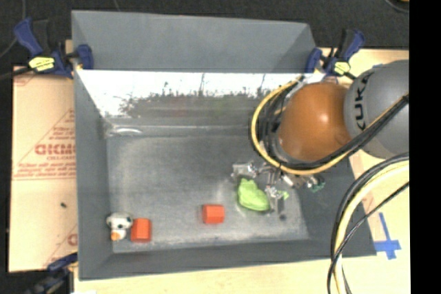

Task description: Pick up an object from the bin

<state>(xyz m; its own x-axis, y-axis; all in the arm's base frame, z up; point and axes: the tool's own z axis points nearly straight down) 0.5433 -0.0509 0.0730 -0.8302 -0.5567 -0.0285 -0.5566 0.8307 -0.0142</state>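
Presently, camera view, one entry: grey metal bin [172, 162], holding four loose items, all placed here by reference to the middle orange block [213, 214]. Item 1, green crumpled lump [251, 200]: just right of the orange block and a little further back. Item 2, second orange block [140, 229]: well left of it. Item 3, small white toy [119, 225]: touching or nearly touching item 2 on its far left side. Claw [265, 186]: down low at the green lump, right of the orange block. Whether it is spread, pressed together or pinching the lump cannot be told. Step in hand, by judgement: the grasp at the green lump, lift not yet made. Next move calls for a firm closure on the soft lump, then a straight rise.
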